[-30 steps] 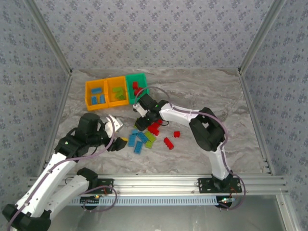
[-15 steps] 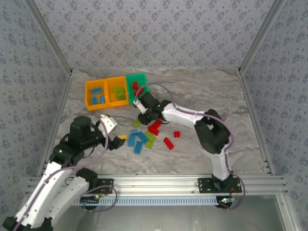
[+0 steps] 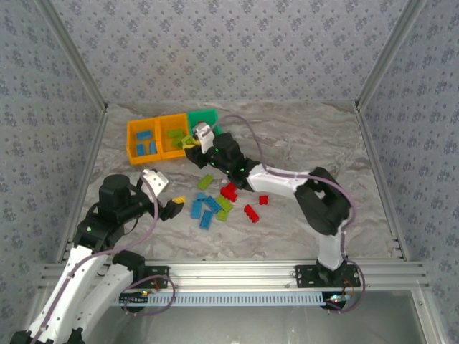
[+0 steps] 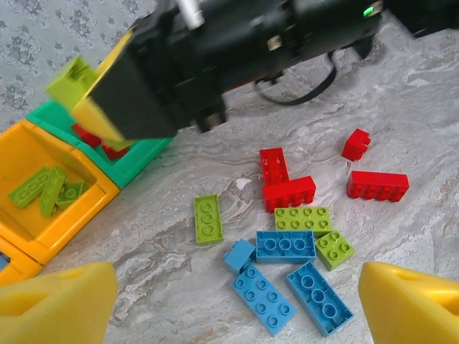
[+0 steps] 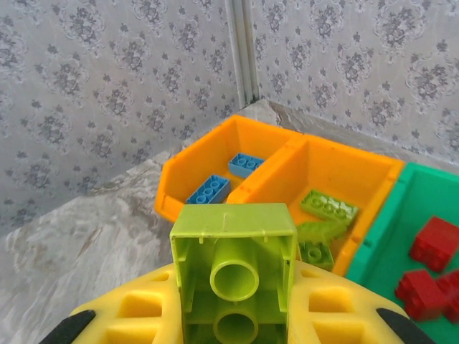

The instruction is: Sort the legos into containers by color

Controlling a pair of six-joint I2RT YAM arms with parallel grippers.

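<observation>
My right gripper point(image 3: 192, 140) is shut on a lime green lego point(image 5: 233, 269), holding it above the middle orange container point(image 5: 344, 168), where other lime bricks lie. The left orange container point(image 5: 193, 161) holds blue bricks, and the green container point(image 5: 423, 201) holds red ones. Several loose legos lie on the table: blue ones point(image 4: 285, 246), lime ones point(image 4: 208, 218) and red ones point(image 4: 288, 192). My left gripper point(image 3: 166, 192) hangs open just left of that pile, nothing between its yellow fingertips point(image 4: 57, 301).
The three joined containers point(image 3: 162, 135) stand at the back left near the wall. The right arm point(image 3: 287, 179) stretches across the table behind the loose pile point(image 3: 211, 204). Bare marbled table lies to the right.
The right gripper has lifted away from the pile and moved back-left over the containers with the lime brick. The left arm has drawn slightly left and back.
</observation>
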